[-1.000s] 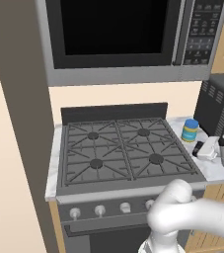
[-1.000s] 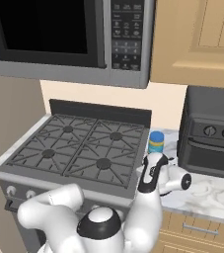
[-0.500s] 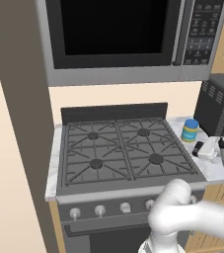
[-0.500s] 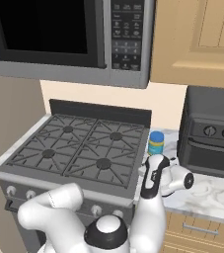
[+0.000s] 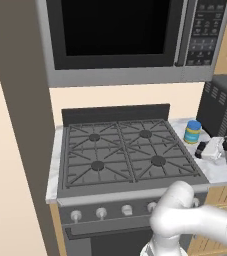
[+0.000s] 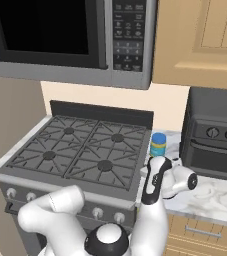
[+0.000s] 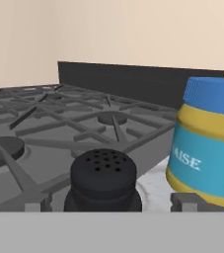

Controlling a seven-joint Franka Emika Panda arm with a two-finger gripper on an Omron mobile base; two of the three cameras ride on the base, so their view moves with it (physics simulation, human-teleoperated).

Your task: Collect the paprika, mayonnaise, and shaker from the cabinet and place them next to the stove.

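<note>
The stove (image 5: 127, 155) sits under a microwave (image 5: 130, 35), its four dark burner grates bare and a row of knobs along its silver front. Just right of the stove, on the marble counter (image 6: 220, 195), stands the mayonnaise jar (image 5: 192, 131), upright, blue lid on top, near the back corner of the stove. In front of the jar, closer to the counter's edge, the black shaker (image 7: 103, 180) stands upright on the counter beside the stove's rim; from the hand camera its perforated top is in the foreground, with the mayonnaise jar just to its right and a little farther off, the two apart.

The gripper (image 5: 205, 150) hangs low over the counter at the shaker. In the hand camera the two fingertips (image 7: 185, 201) show well to either side of the shaker's body, so the fingers look spread wide and not pressing on it, though the base cameras are too coarse to confirm the gap. Farther right stands a black toaster oven (image 6: 215, 135), below a light wood cabinet (image 6: 200, 40).
</note>
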